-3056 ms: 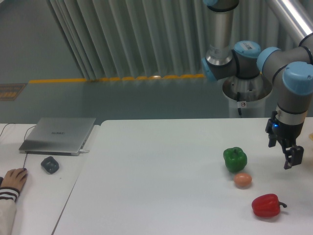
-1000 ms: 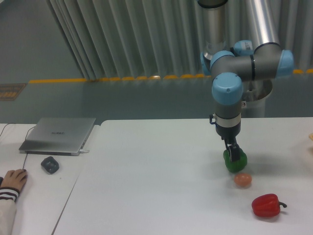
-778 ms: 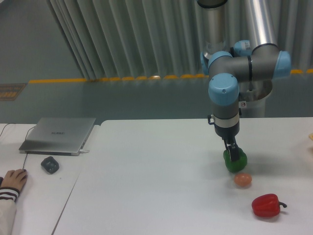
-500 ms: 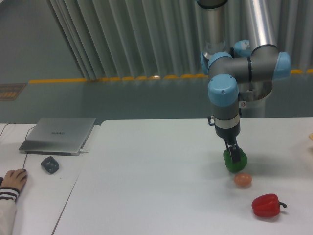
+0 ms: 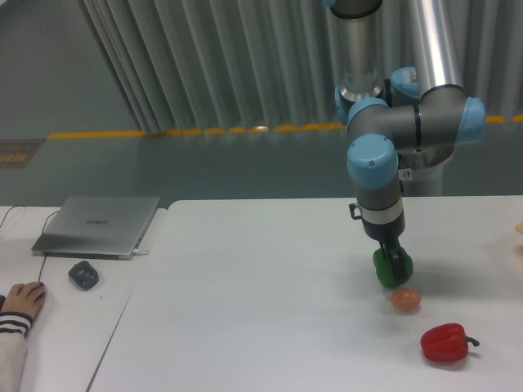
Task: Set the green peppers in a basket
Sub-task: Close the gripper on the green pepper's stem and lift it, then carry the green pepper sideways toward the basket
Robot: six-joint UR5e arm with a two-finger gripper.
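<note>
The green pepper (image 5: pixel 382 270), glossy and dark green, sits on the white table (image 5: pixel 261 310) at the right. My gripper (image 5: pixel 395 265) points straight down and is lowered over the pepper, its dark fingers (image 5: pixel 400 263) overlapping the pepper's top and front. The fingers are seen edge-on, so I cannot tell whether they are closed on it. The pepper rests on the table. No basket shows clearly; only a pale sliver (image 5: pixel 520 229) sits at the right edge of the view.
A brown egg-like ball (image 5: pixel 405 300) lies just in front of the green pepper. A red bell pepper (image 5: pixel 445 343) lies at the front right. A laptop (image 5: pixel 98 224), a mouse (image 5: pixel 83 273) and a person's hand (image 5: pixel 20 300) are on the left table.
My gripper came from the right edge to above the green pepper, and over the last half second it has dropped lower onto it. The pepper has not moved.
</note>
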